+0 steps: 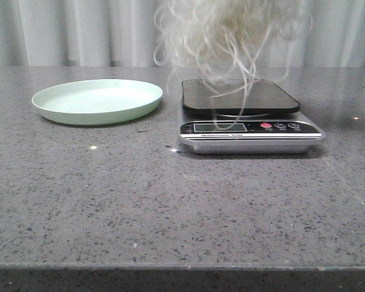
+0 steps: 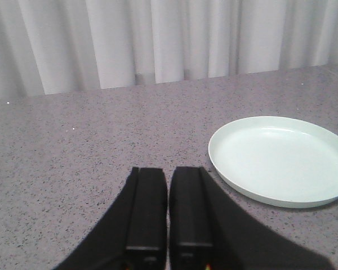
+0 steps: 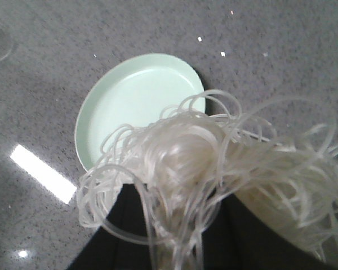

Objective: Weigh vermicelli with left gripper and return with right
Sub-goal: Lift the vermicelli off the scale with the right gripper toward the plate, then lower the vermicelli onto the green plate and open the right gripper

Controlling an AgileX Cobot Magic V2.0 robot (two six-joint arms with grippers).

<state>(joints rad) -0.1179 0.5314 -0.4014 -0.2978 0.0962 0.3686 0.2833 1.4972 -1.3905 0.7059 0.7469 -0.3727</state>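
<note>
Table [image 1: 170, 207], scale [image 1: 249, 121], plate [image 1: 97, 100] bare: I have the vermicelli [image 1: 225, 33] aloft over the scale, a few strands dangling to its platform. Right gripper [image 3: 174, 225] clamps the tangle; I judge a high carry toward the plate avoids snagging. Left gripper [image 2: 168, 208] closed, empty.

From my right wrist camera I see the vermicelli [image 3: 214, 169] as a loose tangle of pale translucent loops bunched over the right gripper [image 3: 174, 225], whose black jaws are mostly buried in the strands, so I cannot tell how far apart they stand. Behind it, 1 pale green plate [image 3: 129, 95] lies bare on the speckled grey surface [image 3: 45, 84], with bright light reflections beside it.
</note>
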